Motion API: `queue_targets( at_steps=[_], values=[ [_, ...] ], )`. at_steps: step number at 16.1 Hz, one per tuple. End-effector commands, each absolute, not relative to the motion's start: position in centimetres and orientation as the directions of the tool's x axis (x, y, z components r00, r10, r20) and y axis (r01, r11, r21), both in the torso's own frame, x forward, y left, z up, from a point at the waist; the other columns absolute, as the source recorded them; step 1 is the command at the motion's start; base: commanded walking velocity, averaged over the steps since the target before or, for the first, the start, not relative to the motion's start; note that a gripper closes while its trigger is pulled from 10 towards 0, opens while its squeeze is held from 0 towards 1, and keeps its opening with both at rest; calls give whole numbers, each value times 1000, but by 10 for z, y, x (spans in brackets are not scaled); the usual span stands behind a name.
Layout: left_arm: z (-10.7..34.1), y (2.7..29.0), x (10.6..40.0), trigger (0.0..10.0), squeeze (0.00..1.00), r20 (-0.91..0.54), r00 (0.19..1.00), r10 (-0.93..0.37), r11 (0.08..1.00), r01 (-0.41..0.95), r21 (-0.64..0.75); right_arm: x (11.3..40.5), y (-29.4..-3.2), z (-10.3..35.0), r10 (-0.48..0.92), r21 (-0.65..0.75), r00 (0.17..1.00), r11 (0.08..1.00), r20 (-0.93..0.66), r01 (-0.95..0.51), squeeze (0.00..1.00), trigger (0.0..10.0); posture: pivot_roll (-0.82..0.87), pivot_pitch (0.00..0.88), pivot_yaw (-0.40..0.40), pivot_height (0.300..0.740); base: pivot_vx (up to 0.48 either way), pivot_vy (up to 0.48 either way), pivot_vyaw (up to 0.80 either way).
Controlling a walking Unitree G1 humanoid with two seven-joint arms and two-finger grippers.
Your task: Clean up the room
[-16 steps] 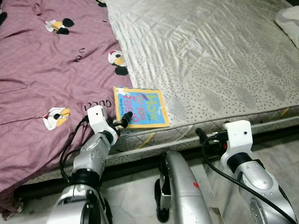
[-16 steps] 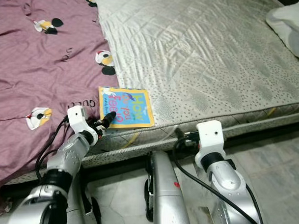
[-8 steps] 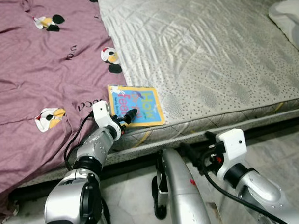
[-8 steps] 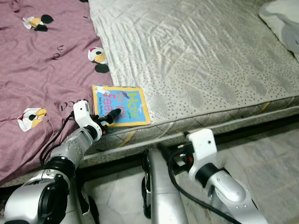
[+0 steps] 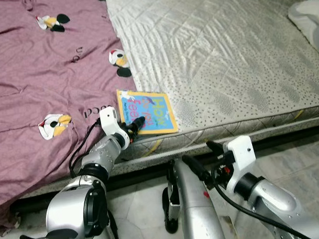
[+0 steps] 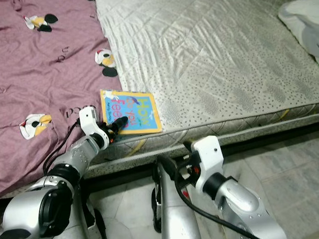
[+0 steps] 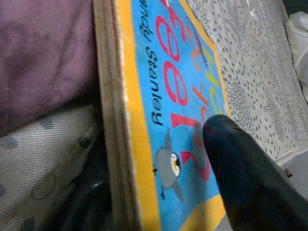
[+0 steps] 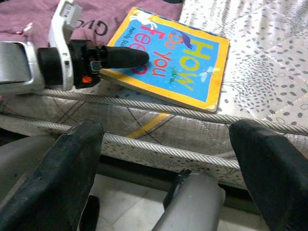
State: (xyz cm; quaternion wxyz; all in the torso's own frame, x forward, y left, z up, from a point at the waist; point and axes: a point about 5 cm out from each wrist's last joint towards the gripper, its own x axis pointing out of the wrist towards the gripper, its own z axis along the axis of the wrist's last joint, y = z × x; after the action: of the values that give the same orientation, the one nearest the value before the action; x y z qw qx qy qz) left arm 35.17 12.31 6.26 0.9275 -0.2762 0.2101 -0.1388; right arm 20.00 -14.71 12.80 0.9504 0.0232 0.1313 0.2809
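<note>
Right at the near edge of the mattress (image 5: 225, 54) a book (image 5: 151, 112) is lying flat, its blue cover with a yellow border facing up and its lettering running sideways to the robot. Its left edge is sitting just beside — possibly touching — the purple blanket (image 5: 42, 76) that is covering the left part of the bed, a blanket printed with small black, white and yellow figures.

The left gripper (image 5: 138, 122) is reaching over the bed's edge onto the book's near left corner. In the left wrist view one black finger (image 7: 240, 168) is lying across the cover while the book's edge is running up the picture right next to it; the second finger is too dark to make out, so whether the jaws are gripping the book cannot be told.

Lower and to the right, the right gripper (image 8: 168, 159) is hanging in front of the mattress side, below the book and apart from it, its two fingers (image 8: 67, 178) spread wide with nothing between them. Beneath it the pale tiled floor (image 5: 142, 214) is showing, and a white bundle of cloth (image 5: 309, 17) is lying at the far right of the bed.
</note>
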Motion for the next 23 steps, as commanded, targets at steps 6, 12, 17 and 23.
queue_targets(
  at_steps=[6,12,17,23],
  values=[
    [65,118,354,0,0,-305,868,-392,801,159,-577,201,-147,124,529,114,812,848,-248,-518,0,10000,-261,173,-101,533,0,0,0],
    [71,119,358,0,0,-285,879,-383,792,154,-590,206,-146,124,532,148,815,847,-232,-511,0,10000,-255,153,-93,533,0,0,0],
    [89,115,366,0,0,-190,892,-410,809,259,-529,229,-139,121,499,183,842,865,-206,-467,0,10000,-185,112,-73,533,0,0,0],
    [171,143,390,0,0,183,921,-343,854,388,-347,267,-136,121,275,143,952,956,-134,-256,0,10000,-80,37,-44,533,0,0,0]
  ],
)
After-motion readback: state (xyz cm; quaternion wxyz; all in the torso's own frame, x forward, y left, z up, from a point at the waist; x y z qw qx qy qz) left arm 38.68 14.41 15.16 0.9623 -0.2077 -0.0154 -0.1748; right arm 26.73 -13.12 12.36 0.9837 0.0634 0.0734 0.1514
